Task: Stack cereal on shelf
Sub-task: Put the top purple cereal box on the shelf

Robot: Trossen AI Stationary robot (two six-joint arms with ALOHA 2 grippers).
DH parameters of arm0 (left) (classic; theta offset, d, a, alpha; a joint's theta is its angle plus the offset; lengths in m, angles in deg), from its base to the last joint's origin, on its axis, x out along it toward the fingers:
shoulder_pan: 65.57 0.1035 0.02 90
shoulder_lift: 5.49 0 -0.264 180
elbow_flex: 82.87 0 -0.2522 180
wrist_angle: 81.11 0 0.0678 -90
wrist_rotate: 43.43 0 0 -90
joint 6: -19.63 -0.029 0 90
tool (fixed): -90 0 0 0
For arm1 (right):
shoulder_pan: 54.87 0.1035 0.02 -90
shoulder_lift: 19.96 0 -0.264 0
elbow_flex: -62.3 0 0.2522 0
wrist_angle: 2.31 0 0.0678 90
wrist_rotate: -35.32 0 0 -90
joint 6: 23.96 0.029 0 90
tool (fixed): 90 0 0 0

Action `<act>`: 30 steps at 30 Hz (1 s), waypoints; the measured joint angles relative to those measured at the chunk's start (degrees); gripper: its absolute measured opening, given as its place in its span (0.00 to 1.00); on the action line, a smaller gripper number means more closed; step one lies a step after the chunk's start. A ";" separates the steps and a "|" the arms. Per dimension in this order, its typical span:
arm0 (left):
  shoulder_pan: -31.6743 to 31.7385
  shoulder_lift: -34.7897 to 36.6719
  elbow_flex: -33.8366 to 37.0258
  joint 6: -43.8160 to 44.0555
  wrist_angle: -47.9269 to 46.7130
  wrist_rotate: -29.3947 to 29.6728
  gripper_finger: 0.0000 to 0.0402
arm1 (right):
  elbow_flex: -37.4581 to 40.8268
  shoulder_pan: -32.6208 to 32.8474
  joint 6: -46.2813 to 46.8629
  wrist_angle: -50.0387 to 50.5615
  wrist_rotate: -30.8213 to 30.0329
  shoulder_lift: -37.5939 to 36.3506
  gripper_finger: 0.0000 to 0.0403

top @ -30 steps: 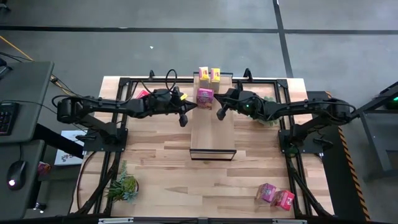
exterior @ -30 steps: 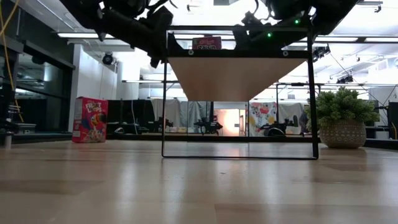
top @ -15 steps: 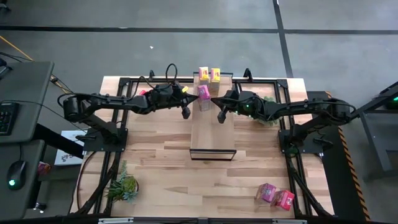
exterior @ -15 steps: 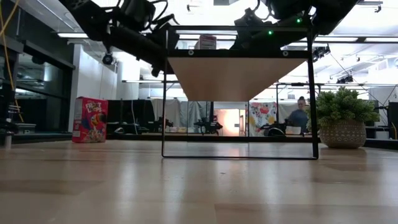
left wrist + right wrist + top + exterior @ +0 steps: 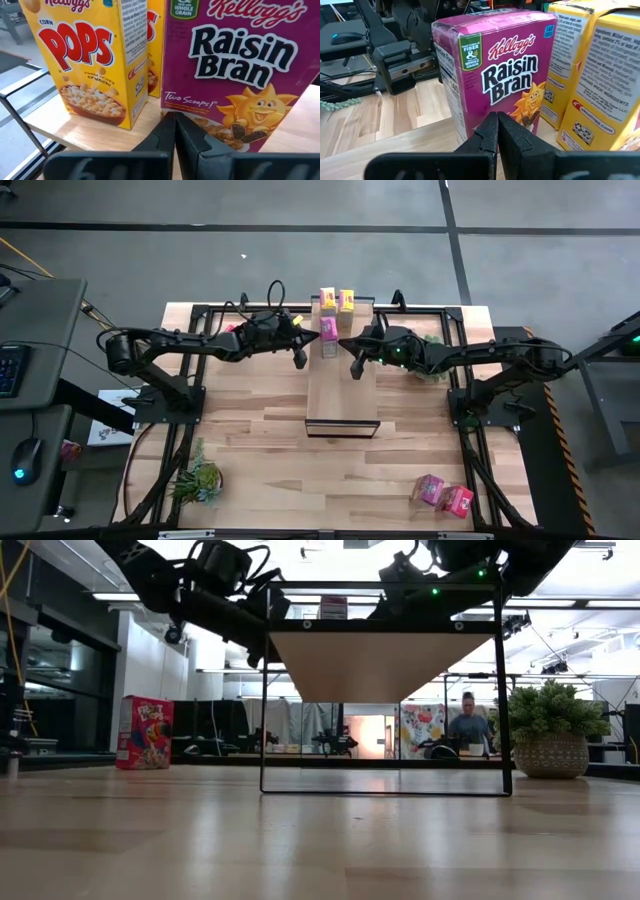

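A magenta Raisin Bran box (image 5: 327,336) stands upright on the raised light-wood shelf (image 5: 342,395), a little nearer than two yellow Corn Pops boxes (image 5: 337,301) at the shelf's far end. My left gripper (image 5: 173,119) is shut at the magenta box's left side. My right gripper (image 5: 497,118) is shut at its right side. A red box (image 5: 145,732) stands on the table beyond my left arm. Two more boxes, pink (image 5: 430,489) and red (image 5: 458,500), lie near the table's near right corner. My left gripper has its shut fingertips (image 5: 169,122) against the lower part of the magenta box's front face (image 5: 200,120), coming level from the table's left. The box stands upright on the shelf. My right gripper has its shut fingertips (image 5: 492,125) against the lower part of the box's other broad face (image 5: 512,117), coming level from the table's right.
Potted plants stand at the table's near left (image 5: 198,480) and under my right arm (image 5: 548,740). The yellow boxes (image 5: 82,55) stand close beside the magenta one. The shelf's near half is bare board. A person (image 5: 465,728) shows in the room behind.
My left gripper has moved a little toward the table's far side and sunk slightly. The magenta box has turned about on the shelf; it shows narrower in the low view than a second ago. My right arm has hardly moved.
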 joint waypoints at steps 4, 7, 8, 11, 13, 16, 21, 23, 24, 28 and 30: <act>0.00 0.00 0.00 -0.03 0.09 0.02 0.00 | 0.00 0.00 0.00 0.00 0.04 -0.02 0.00; 0.00 0.00 0.00 -0.04 0.50 0.03 0.00 | 0.00 0.00 0.41 -0.01 0.28 -0.02 0.00; 0.00 0.02 0.00 -0.04 0.54 0.03 0.00 | 0.00 0.00 0.42 -0.02 0.78 -0.02 0.00; 0.00 0.02 0.00 -0.47 0.59 0.05 0.00 | 0.00 0.00 0.42 -0.02 1.84 -0.02 0.00; 0.00 0.02 0.00 -0.48 0.88 0.05 0.00 | 0.00 0.00 0.42 -0.02 2.01 -0.02 0.00; 0.00 0.02 0.00 -0.50 0.87 0.05 0.00 | 0.00 0.00 0.58 -0.02 2.01 -0.02 0.00; 0.00 0.03 0.00 -0.59 1.26 0.07 0.00 | 0.00 0.00 1.08 -0.02 2.54 -0.02 0.00; 0.00 0.04 0.00 -0.68 1.26 0.07 0.00 | 0.00 0.00 1.51 -0.02 2.55 -0.02 0.00; 0.00 0.04 0.00 -0.66 1.24 0.07 0.00 | 0.00 0.00 1.79 -0.02 2.56 -0.02 0.00; 0.00 0.04 0.00 -0.98 1.24 0.08 0.00 | 0.00 0.00 2.56 -0.02 3.18 -0.02 0.00; 0.00 0.04 0.00 -1.05 1.24 0.15 0.00 | 0.00 0.00 2.61 -0.02 3.65 -0.02 0.00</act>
